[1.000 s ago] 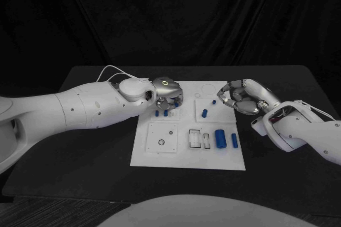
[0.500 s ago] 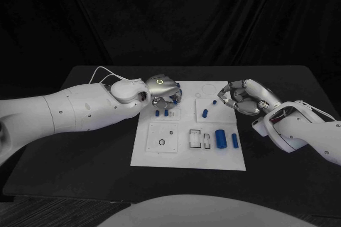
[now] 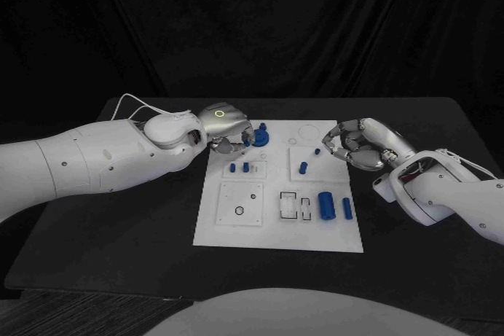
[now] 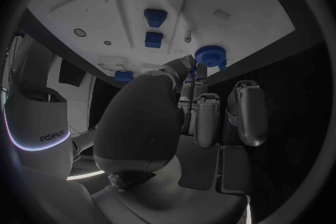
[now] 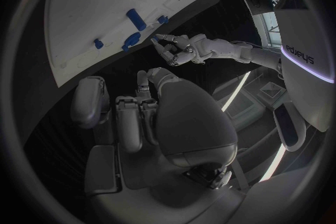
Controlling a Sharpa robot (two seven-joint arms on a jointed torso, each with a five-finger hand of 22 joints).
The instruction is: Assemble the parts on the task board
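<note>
A black table [image 3: 137,227] under a dark backdrop carries the white board [image 3: 275,234]. At its far left corner the left hand [image 3: 226,128] holds a small blue piece beside a round blue cap [image 3: 259,138]. Two small blue pegs [image 3: 239,167] stand nearer, another peg [image 3: 302,168] stands mid-board, and two blue cylinders [image 3: 334,205] lie loose further right, so most assembly seems left. The right hand [image 3: 357,143] hovers curled and empty. Since a second ago the left hand has shifted and risen a little.
</note>
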